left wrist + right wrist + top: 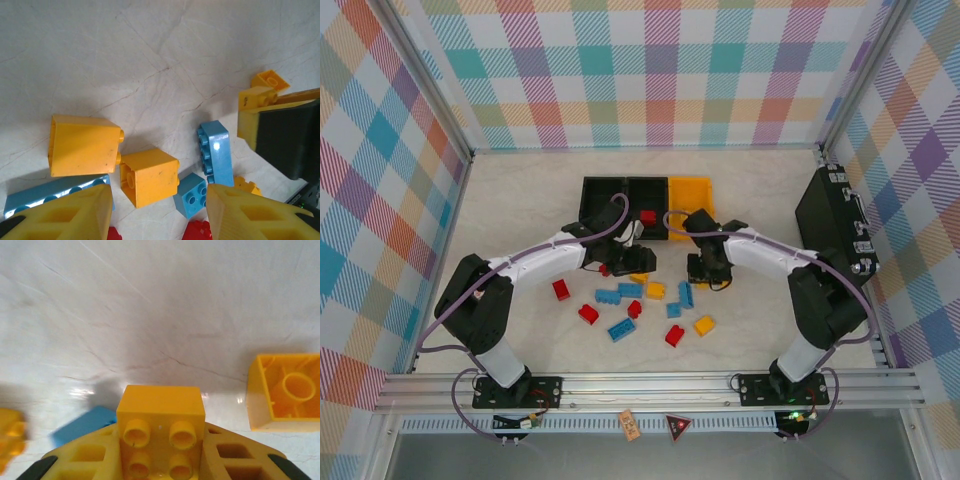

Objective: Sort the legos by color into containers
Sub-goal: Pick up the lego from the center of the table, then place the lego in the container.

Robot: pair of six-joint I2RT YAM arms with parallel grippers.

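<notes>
Loose red, blue and yellow legos (621, 329) lie scattered on the table between the arms. Two black containers (605, 200) and a yellow-orange one (691, 195) stand in a row behind them; a red lego (648, 216) lies in the middle bin. My right gripper (161, 440) is shut on a yellow lego (161, 405), studs toward the camera, just above the table (708, 275). My left gripper (157, 215) hangs open over a yellow lego (150, 176) and a small blue one (192, 192), with nothing between its fingers.
A large flat black case (835, 215) stands at the right wall. Another yellow lego (285, 392) lies hollow side up to the right of the held one. The two grippers are close together, left one (630, 262) beside the right. Plaid walls enclose the table.
</notes>
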